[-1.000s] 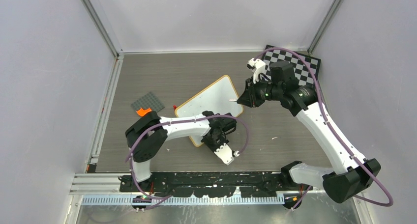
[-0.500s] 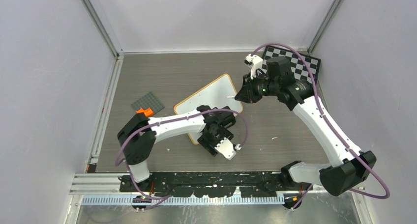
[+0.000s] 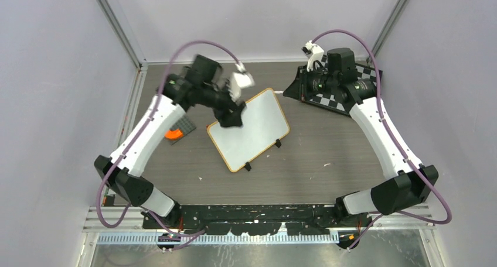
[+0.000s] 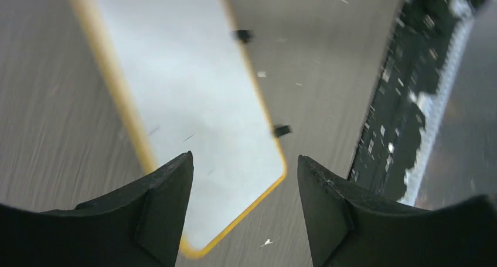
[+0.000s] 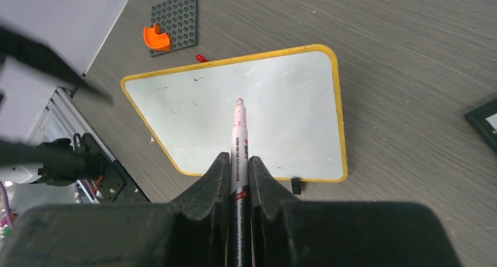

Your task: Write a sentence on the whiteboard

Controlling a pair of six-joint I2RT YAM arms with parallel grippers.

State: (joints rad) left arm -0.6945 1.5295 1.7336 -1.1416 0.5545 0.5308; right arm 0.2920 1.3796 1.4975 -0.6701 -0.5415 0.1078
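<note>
Spanning the floor of the walled cell, the grey wood-grain table (image 3: 328,156) carries a small white rectangular whiteboard (image 3: 255,132) with a thin orange-tan rim and rounded corners. The whiteboard lies near the table's middle, turned at an angle to its edges, with two small black feet showing along its near-right side. A black-and-white checkered board (image 3: 369,74) sits in the table's far right corner, partly under the right arm. A dark grey studded plate (image 5: 174,14) lies near the table's left edge, just beyond the whiteboard's left corner. The left tool (image 4: 245,158) hangs over that left corner, its black fingers spread apart. The right tool (image 5: 237,158) is over the near-left edge of the checkered board, pressed together on a white-barrelled marker (image 5: 239,138) whose reddish tip points toward the whiteboard. A curved orange plastic piece (image 5: 155,37) rests on the plate's corner, and a tiny red bit (image 5: 201,58) lies between plate and whiteboard.
</note>
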